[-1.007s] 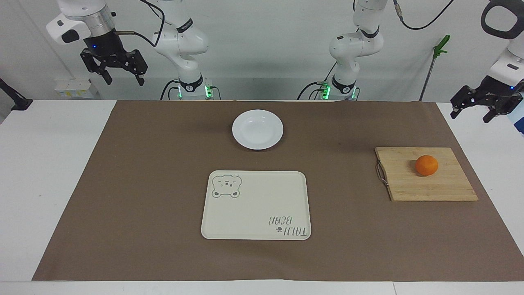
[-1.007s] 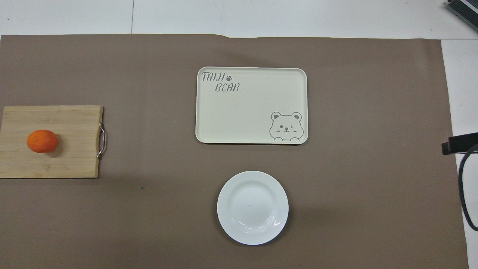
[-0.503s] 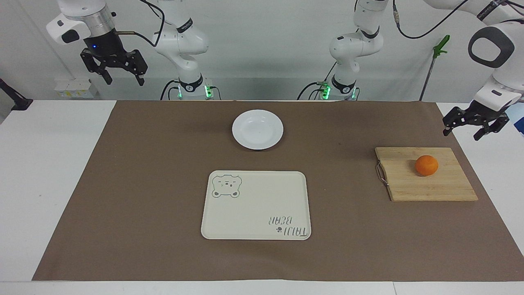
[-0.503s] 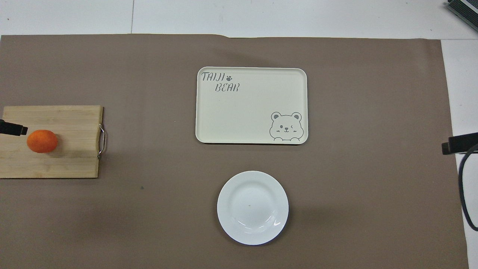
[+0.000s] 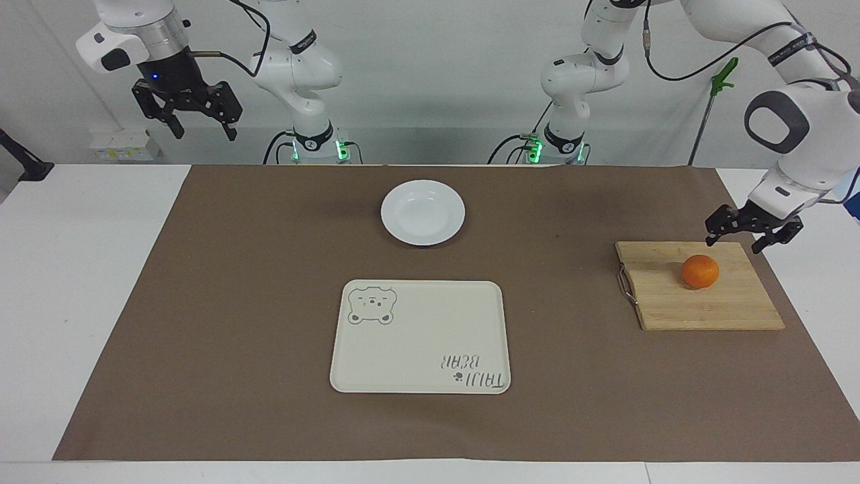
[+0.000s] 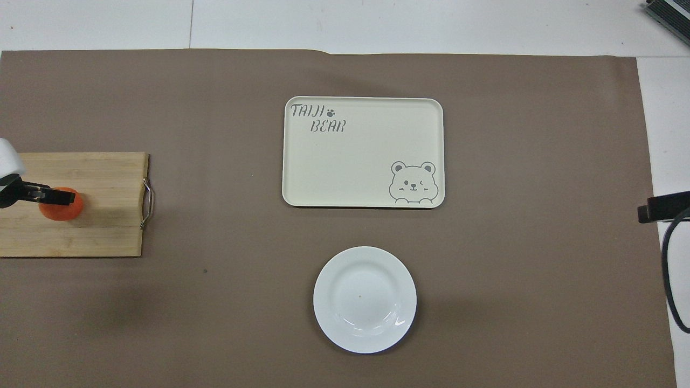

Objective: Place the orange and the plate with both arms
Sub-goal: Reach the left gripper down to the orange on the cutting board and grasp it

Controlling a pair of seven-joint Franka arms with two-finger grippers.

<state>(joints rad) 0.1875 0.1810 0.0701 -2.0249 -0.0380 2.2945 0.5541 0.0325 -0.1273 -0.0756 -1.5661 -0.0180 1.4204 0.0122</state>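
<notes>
left gripper point(image 5: 744, 235) has swung in and dropped since a second ago, from off the desk's edge to over the orange on the cutting board, at the left arm's end. its fingers point(image 5: 713, 232) are spread wide, holding nothing, and sit just above the orange point(image 5: 700, 271) without touching it. from overhead one finger covers part of the orange point(image 6: 63, 207), but the facing view shows a clear gap.

right gripper point(image 5: 197, 119) hasn't really budged, fingers wide and empty too, parked high in the air at the right arm's end of the desk point(image 5: 80, 282), waiting.

orange sits on the wooden cutting board, which has a metal handle point(image 5: 625, 286) on the side toward the middle. plate point(image 5: 422, 212) lies flat on the brown mat point(image 5: 235, 302) at the middle, close to the robots. cream bear tray point(image 5: 420, 336) is farther from the robots than the plate, a bit apart from it, with nothing on it.
</notes>
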